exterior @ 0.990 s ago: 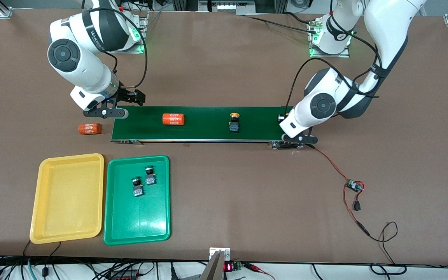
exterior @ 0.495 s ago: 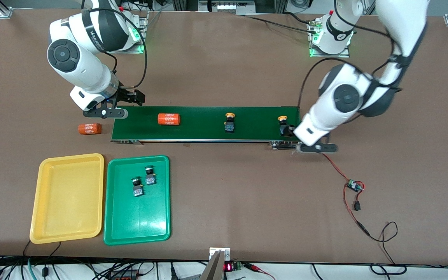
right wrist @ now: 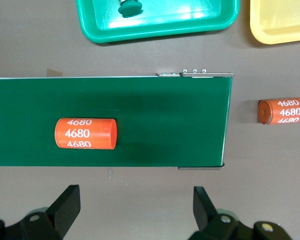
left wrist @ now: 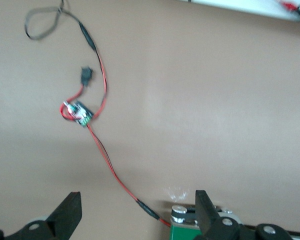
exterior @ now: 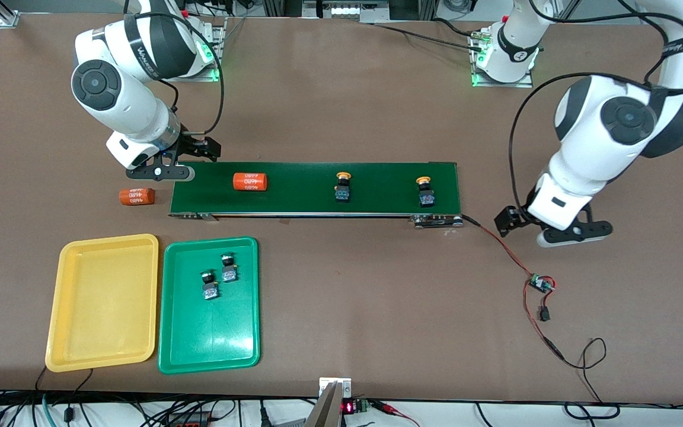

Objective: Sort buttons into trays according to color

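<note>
On the belt (exterior: 318, 188) sit two yellow buttons (exterior: 342, 187); left pincer (left wrist: 135, 212) and right pincer (right wrist: 135, 205) gape wide, empty.

We read this as a robotics lab bench: brown table (exterior: 341, 308), short green conveyor belt (exterior: 318, 188) in the middle, loose red-black wiring with a small circuit board (exterior: 540, 283) near the belt's left-arm end, aluminium framing and cable bundles (exterior: 140, 412) along the table edges.
</note>
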`<action>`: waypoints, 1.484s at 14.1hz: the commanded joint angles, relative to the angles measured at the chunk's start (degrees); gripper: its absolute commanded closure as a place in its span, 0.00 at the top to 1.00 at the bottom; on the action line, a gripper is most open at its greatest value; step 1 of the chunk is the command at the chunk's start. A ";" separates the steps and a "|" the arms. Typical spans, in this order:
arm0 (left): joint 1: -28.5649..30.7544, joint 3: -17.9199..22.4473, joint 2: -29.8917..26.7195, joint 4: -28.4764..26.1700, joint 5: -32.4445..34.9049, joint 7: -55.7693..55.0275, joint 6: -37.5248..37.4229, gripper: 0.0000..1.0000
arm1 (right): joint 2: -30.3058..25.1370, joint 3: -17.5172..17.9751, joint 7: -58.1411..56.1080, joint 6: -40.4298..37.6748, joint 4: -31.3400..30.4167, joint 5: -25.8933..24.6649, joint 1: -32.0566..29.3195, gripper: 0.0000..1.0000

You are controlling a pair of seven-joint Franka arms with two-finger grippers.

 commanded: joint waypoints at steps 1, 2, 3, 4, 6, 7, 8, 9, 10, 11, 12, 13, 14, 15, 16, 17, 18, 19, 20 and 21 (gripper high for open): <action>-0.80 3.60 -3.56 1.07 -0.93 6.07 -2.00 1.00 | -0.65 0.25 1.95 0.34 -0.40 0.75 -0.02 1.00; -0.80 4.39 -4.71 1.33 -1.36 7.91 -3.92 1.00 | -0.47 0.34 3.36 0.60 -0.40 0.75 0.25 1.00; -1.06 5.53 -5.59 2.29 -3.72 8.98 -6.03 1.00 | -0.30 0.43 3.98 1.22 -0.40 0.75 0.77 1.00; -1.85 7.45 -6.03 4.12 -6.26 10.21 -8.92 1.00 | 0.14 0.34 4.25 2.44 -0.49 0.75 1.82 1.00; -5.17 13.59 -6.74 8.08 -7.69 12.75 -15.69 1.00 | 1.54 0.34 6.34 5.51 -0.40 0.84 2.88 1.00; -6.67 17.89 -6.83 9.49 -8.56 14.33 -18.07 1.00 | 2.33 0.34 7.14 7.36 -0.40 0.75 3.84 1.00; -6.95 20.72 -6.74 10.20 -11.53 16.18 -18.70 1.00 | 3.39 0.34 7.24 9.20 -0.40 0.75 5.33 1.00; -7.04 23.01 -6.74 10.21 -14.26 19.33 -19.23 1.00 | 4.35 0.34 7.32 11.05 -0.40 0.84 6.30 1.00; -7.04 24.25 -6.74 10.29 -14.98 22.75 -20.54 1.00 | 5.49 0.34 7.32 12.72 -0.40 0.75 7.18 1.00; -6.52 24.52 -6.65 10.29 -15.25 25.31 -21.68 1.00 | 6.64 0.34 7.59 14.48 -0.40 0.84 7.98 1.00; -5.82 24.52 -6.65 10.29 -15.17 26.99 -22.22 1.00 | 7.78 0.34 8.46 16.06 -0.40 0.84 8.77 1.00; -5.64 24.26 -6.74 10.29 -15.08 27.44 -22.66 1.00 | 8.92 0.34 9.51 17.73 -0.40 0.75 9.73 1.00; -5.63 23.83 -6.74 10.64 -14.64 27.01 -24.23 1.00 | 9.98 0.34 10.04 19.57 -0.40 0.84 10.79 1.00; -5.72 23.56 -6.65 11.26 -14.20 27.01 -25.90 1.00 | 11.12 0.34 10.75 20.98 -0.40 0.75 11.67 1.00; -5.72 23.56 -6.74 11.35 -14.02 27.01 -27.05 1.00 | 12.00 0.34 11.97 21.96 -0.31 0.75 12.46 1.00; -5.63 23.56 -6.83 11.35 -13.94 27.01 -28.28 1.00 | 12.71 0.34 13.11 22.40 0.03 0.75 12.99 1.00; -5.63 23.56 -7.09 11.35 -13.85 26.83 -29.16 1.00 | 13.32 0.34 14.08 22.40 0.47 0.75 13.52 1.00; -5.63 23.56 -7.09 11.26 -13.76 26.22 -28.99 1.00 | 13.59 0.34 15.31 22.40 0.65 0.75 13.96 1.00; -5.63 23.56 -6.83 11.52 -12.89 25.69 -28.56 1.00 | 13.85 0.34 16.11 22.49 0.74 0.75 14.31 1.00; -5.63 23.64 -6.57 12.13 -12.45 26.04 -28.55 1.00 | 13.94 0.34 16.46 22.58 0.83 0.75 14.40 1.00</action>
